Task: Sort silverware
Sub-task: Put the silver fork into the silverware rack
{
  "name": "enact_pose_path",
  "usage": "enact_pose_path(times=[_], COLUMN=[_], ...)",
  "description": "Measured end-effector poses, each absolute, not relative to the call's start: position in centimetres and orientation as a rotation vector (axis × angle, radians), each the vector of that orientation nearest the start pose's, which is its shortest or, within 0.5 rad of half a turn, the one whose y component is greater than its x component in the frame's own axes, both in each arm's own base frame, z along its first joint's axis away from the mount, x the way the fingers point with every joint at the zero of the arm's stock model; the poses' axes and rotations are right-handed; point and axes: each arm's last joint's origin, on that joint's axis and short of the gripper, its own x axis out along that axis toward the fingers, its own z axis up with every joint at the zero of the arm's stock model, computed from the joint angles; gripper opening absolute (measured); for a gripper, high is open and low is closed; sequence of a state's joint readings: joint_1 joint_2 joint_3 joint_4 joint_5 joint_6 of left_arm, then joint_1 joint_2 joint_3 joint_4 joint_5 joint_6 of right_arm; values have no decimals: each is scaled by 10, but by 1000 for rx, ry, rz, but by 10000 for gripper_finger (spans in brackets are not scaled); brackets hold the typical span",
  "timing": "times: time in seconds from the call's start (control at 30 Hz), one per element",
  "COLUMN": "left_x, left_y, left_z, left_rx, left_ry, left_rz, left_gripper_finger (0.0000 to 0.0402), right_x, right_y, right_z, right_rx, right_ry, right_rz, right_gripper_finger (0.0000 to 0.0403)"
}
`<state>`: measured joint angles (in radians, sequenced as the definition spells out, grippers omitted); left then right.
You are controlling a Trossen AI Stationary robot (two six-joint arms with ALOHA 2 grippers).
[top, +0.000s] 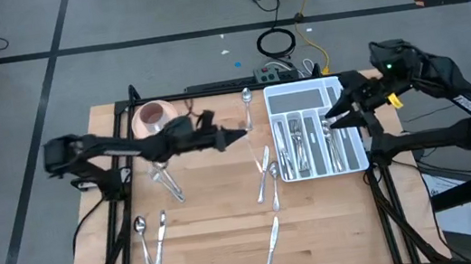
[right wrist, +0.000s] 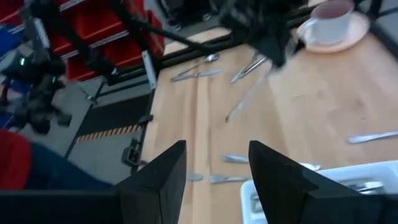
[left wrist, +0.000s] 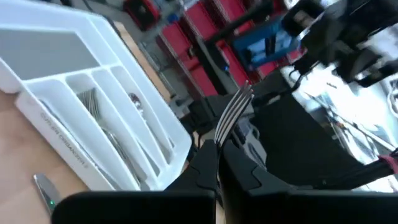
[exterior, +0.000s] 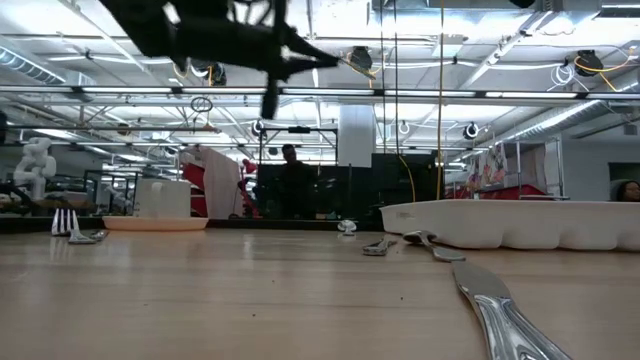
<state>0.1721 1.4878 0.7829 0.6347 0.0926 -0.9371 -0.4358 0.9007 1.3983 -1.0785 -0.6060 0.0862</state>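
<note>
Fork carried in the air toward the tray

A flat steel knife (top: 270, 241) lay at the table's (top: 213, 235) near edge, other silverware (top: 267, 175) scattered mid-table. Above the middle, the left gripper (left wrist: 217, 152) was clenched on a slim shiny fork (left wrist: 231, 115), tines forward; held just below the tines, it could swing or slip before reaching the white moulded tray (top: 304, 97). The right gripper (right wrist: 216, 171) stood unclenched, empty, over the tray's far-right side.

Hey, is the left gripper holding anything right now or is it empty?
Holding. The left gripper is shut on a fork, tines sticking out past its fingers, raised above the table and short of the white tray.
</note>
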Motion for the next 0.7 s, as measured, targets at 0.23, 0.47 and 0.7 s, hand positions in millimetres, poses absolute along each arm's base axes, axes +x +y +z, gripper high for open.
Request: enact_pose_path(times=[0.23,0.47,0.7], left_x=[379,436,469], left_y=[86,116,132], left_z=[240,235,214], left_rx=[-908,-854,-825], left_ry=[96,106,187], left_rz=[-25,-47,-31], left_gripper_finger=[2,2,2], right_x=[110,111,112], right_y=[-33,-35,-35], right_z=[436,437,438], right_rx=[342,327,320], right_ry=[450,439,427], right_rz=[136,110,112], right_gripper_finger=[167,167,167])
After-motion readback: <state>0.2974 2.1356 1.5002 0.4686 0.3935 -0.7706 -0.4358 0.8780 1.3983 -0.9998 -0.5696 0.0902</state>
